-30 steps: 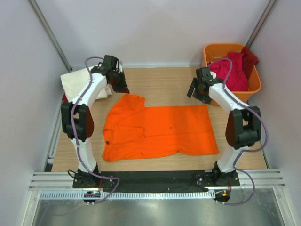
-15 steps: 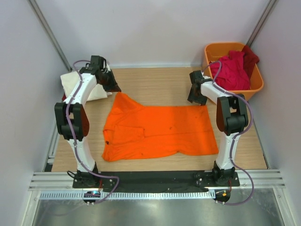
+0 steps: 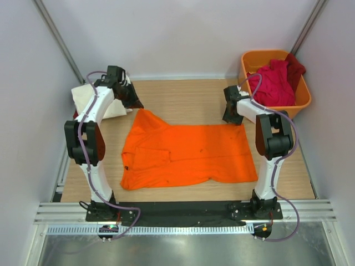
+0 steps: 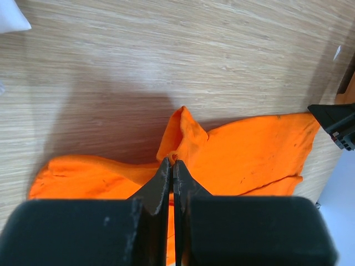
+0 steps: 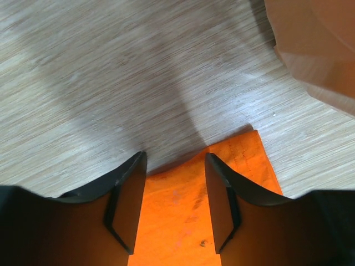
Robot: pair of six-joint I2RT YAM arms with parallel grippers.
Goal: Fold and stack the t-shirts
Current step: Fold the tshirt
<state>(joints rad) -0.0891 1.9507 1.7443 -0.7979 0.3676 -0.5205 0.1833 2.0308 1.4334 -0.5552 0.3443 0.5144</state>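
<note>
The orange t-shirt (image 3: 188, 155) lies spread across the middle of the wooden table (image 3: 188, 97), mostly flat, its long side running left to right; its far left corner is drawn up into a small peak. The left gripper (image 3: 135, 104) sits at that peak, and in the left wrist view its fingers (image 4: 164, 180) are pressed together with a pinch of orange cloth (image 4: 244, 149) caught at their tips; the rest of the shirt trails away on the wood. The right gripper (image 3: 232, 118) is at the shirt's far right corner; in the right wrist view it stands apart (image 5: 175, 159), one finger on either side of the far hem (image 5: 233, 166), with nothing clamped; whether the tips touch the cloth I cannot tell. A cream-white t-shirt (image 3: 87, 100) lies at the far left of the table, just beside the left arm and apart from the orange one. The crimson t-shirts (image 3: 274, 83) are heaped in the orange plastic tub (image 3: 303, 101) at the far right, with one darker red piece hanging over its right rim.
</note>
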